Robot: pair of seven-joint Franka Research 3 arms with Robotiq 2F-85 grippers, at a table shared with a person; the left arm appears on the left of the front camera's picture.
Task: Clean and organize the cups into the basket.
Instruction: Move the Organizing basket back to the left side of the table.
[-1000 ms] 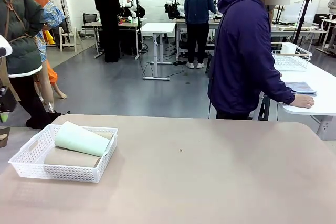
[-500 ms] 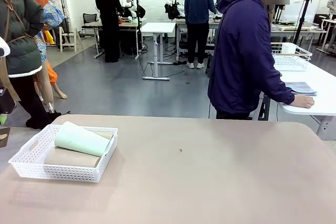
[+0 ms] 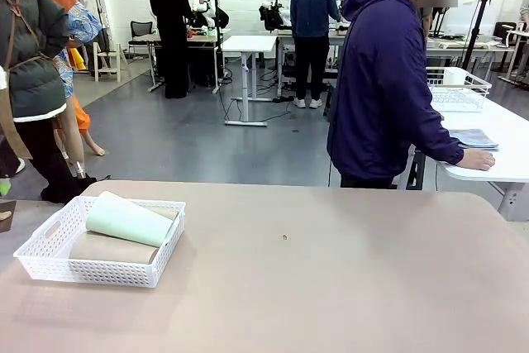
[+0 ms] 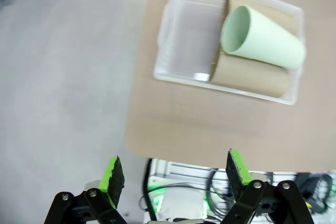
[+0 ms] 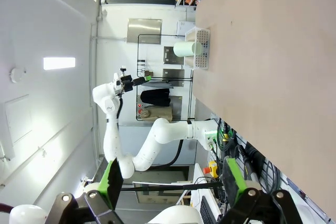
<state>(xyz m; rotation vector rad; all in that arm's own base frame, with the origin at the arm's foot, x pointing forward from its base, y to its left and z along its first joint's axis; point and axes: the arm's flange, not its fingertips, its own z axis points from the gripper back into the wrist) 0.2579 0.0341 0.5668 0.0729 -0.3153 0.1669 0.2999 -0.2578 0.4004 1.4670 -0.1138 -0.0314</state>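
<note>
We are looking across a tan counter (image 3: 331,287) at a white perforated basket (image 3: 50,267) sitting near its left edge. Inside, the three cups are lying on their sides: a mint green cup (image 3: 126,220) is resting on top of two tan-brown cups (image 3: 111,249), as the left wrist view is showing from above. A person in a purple jacket (image 3: 384,80) is standing at the far side, leaning a hand on another table.

Our left end effector (image 4: 173,174) is hanging above the floor just off the counter's edge, its green pads spread wide and holding nothing. Our right end effector (image 5: 170,179) is likewise wide open and empty.

We are judging the cups light, stiff and smooth-walled, so likely slippery; pinching across the tapered wall near the rim looks safest.
</note>
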